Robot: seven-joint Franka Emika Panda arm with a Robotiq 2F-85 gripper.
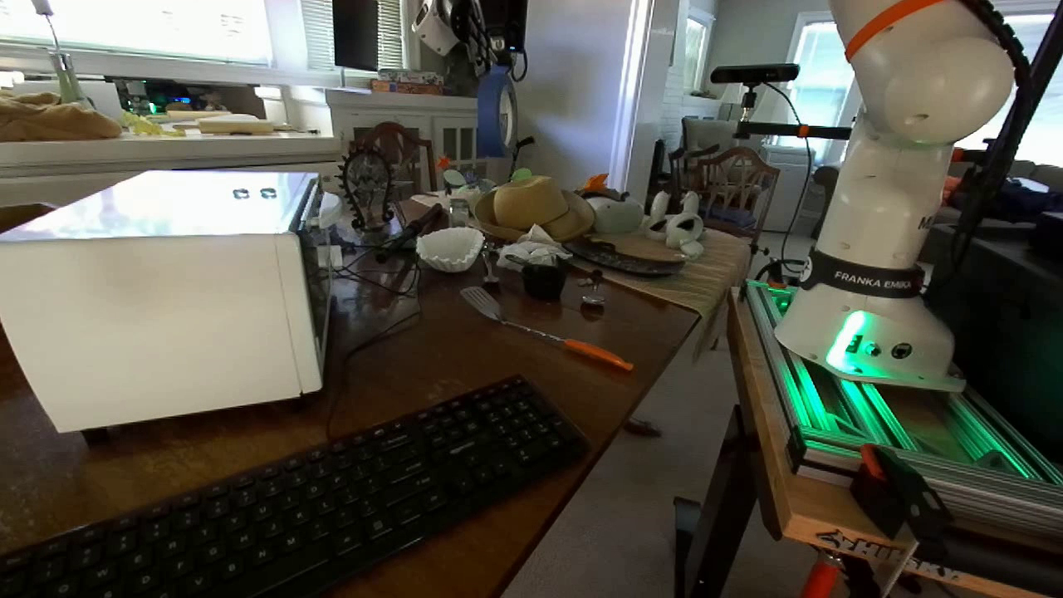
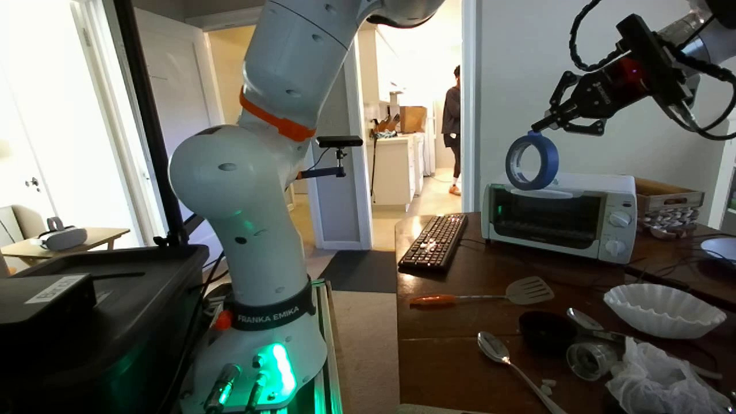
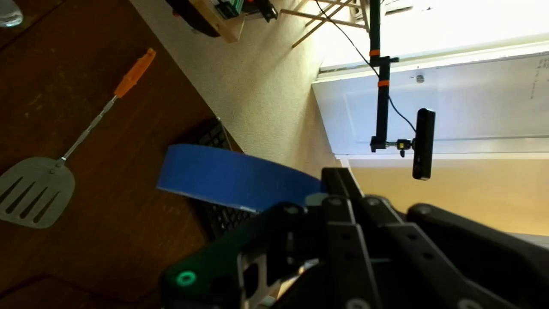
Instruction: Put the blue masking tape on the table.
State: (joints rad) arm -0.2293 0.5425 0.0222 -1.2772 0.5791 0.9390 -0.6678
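Note:
The blue masking tape hangs upright in the air below my gripper, its hole facing sideways. It also hangs in an exterior view and shows edge-on in the wrist view. My gripper's fingers are closed together, and the top edge of the roll meets the fingertips; the exact contact is partly hidden. The tape is above the dark brown table, and in an exterior view it appears in front of the white toaster oven. The table also shows in the wrist view.
A black keyboard lies along the table's edge. A slotted spatula with an orange handle lies near it. A white fluted bowl, a black cup, a spoon and a straw hat clutter the table.

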